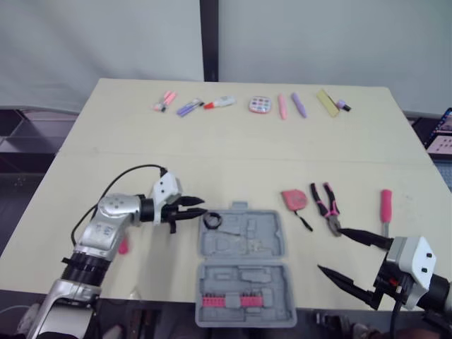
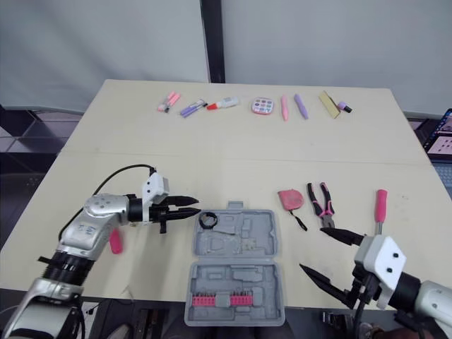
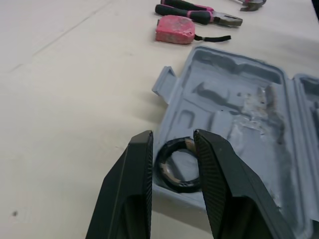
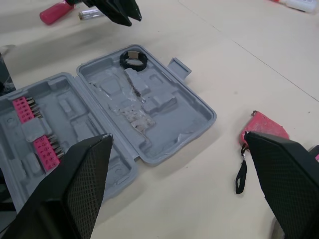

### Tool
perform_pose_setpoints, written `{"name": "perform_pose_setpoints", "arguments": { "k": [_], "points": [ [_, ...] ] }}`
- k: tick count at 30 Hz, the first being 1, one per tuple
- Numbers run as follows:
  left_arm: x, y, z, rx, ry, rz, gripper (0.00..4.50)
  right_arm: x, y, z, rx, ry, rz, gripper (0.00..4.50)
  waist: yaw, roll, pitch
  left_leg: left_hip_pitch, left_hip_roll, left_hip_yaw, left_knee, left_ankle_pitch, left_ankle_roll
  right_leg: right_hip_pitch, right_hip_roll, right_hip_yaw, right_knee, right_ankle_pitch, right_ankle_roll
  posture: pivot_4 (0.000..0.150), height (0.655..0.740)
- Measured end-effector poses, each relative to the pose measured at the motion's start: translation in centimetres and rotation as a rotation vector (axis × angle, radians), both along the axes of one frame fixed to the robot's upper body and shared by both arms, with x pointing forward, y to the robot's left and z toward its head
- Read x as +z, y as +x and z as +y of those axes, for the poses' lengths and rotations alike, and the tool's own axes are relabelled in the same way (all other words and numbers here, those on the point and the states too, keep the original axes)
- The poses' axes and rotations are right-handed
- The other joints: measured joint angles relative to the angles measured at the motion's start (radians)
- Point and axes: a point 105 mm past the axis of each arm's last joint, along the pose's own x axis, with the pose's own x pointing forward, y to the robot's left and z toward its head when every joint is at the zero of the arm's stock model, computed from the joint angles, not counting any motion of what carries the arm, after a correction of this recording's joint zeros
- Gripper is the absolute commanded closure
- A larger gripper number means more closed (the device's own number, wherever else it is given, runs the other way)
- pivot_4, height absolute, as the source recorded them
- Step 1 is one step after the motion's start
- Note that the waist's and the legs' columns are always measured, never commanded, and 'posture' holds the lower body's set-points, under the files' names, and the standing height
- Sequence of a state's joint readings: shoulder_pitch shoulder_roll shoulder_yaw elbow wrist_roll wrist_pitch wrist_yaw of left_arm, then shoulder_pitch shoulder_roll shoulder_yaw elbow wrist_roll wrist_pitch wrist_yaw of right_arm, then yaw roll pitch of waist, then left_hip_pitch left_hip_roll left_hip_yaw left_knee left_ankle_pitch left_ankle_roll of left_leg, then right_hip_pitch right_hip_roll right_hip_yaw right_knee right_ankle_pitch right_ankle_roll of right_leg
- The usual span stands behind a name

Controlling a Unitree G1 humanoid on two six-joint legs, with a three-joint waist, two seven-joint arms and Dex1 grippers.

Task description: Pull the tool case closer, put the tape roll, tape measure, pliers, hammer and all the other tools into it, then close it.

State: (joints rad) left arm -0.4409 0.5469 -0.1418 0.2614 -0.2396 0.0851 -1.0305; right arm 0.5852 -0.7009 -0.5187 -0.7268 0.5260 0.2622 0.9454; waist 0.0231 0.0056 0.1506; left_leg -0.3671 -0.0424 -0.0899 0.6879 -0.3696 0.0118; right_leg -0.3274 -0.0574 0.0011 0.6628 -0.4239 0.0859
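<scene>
**Head views.** One grey tool case lies open at lower centre, both halves flat on the table.
- One black tape roll sits in the upper-left corner of the case's far half.
- One strip of pink bits sits in the near half.
- Right of the case lie one pink tape measure, one pair of pliers and one pink-handled tool with its head hidden.
- One more pink handle lies at lower left.
- Eight small items line the table's top edge.
- The left gripper, centre left, has its fingers a narrow gap apart and holds nothing.
- The right gripper, lower right, is spread wide and empty.

**Left wrist view.** Added detail: the roll lies flat in the moulded corner, framed between the two fingers. The fingers do not touch it.

**Right wrist view.** Added detail: the pink handle at upper left carries a bare metal shaft. The tape measure's black strap trails on the table at lower right.
</scene>
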Motion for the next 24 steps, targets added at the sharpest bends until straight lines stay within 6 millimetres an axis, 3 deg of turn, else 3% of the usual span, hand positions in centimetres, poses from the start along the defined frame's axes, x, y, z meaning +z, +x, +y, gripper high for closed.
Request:
{"name": "perform_pose_setpoints", "arguments": {
  "k": [9,24],
  "points": [
    [-1.5,-0.2,-1.6,-0.085,0.002,-0.024,3.09,-0.2,-0.1,0.0,-0.012,-0.013,-0.001,0.0,-0.003,0.0,0.0,0.0,0.0,0.0,0.0,0.0,0.0,0.0,0.0,-0.001,0.001,0.0,0.0,0.15,0.7336],
    [-3.5,0.4,-2.3,-0.071,0.034,-0.037,3.09,-0.1,-0.1,0.0,-0.024,-0.011,-0.011,0.0,-0.003,0.0,0.0,0.001,0.0,0.0,0.0,0.0,0.0,0.0,0.0,-0.003,0.002,0.0,0.0,0.15,0.7336]
  ]
}}
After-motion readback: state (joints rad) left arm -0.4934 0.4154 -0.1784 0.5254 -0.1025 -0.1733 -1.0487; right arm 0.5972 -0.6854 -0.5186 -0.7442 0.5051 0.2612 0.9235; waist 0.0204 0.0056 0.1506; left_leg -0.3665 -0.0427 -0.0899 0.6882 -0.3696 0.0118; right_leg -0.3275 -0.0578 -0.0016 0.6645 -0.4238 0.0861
